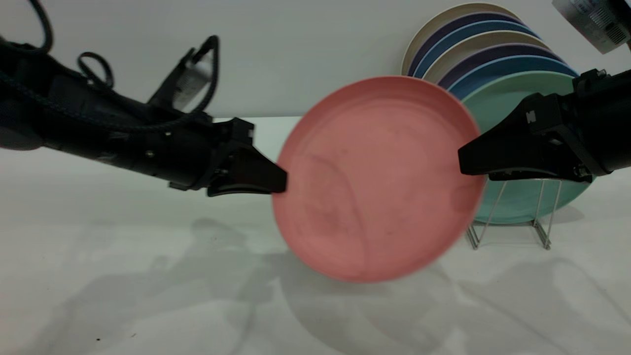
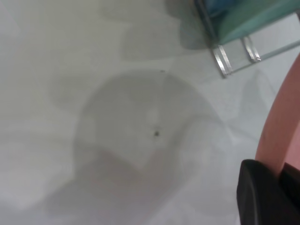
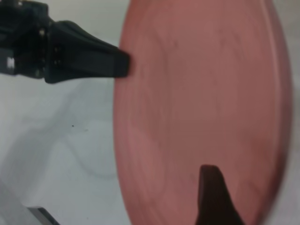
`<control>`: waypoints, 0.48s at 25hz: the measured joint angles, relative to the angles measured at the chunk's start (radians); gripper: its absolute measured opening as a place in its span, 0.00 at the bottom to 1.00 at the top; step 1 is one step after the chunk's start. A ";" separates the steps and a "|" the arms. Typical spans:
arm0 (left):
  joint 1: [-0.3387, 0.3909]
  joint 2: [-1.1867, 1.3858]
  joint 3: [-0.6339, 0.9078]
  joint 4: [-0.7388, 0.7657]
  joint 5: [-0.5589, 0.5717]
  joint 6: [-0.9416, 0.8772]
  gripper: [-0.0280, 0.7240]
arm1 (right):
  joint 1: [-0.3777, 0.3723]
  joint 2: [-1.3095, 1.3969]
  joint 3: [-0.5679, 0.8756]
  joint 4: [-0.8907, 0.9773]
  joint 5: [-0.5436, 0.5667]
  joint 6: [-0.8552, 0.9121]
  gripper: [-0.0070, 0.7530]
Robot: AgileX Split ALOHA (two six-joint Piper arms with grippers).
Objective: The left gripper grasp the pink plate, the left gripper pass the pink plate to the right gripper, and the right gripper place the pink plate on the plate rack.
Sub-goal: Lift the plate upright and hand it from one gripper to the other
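Exterior view: pink plate (image 1: 377, 180) aloft, pinched by left end effector (image 1: 281, 180), right end effector (image 1: 463, 160) still part open at the rim.

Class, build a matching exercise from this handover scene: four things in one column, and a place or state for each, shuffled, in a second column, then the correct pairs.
Things
1. pink plate
2. left gripper
3. right gripper
4. mint-green plate

Places or states
A. standing in the plate rack, frontmost of the stack
B. at the pink plate's rim on the rack side
C. held upright above the table
D. at the pink plate's rim on the side away from the rack

Pairs: 1-C, 2-D, 3-B, 4-A
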 joint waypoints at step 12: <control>-0.058 0.000 -0.026 0.004 0.061 -0.027 0.07 | -0.002 0.000 -0.002 0.011 -0.039 0.007 0.15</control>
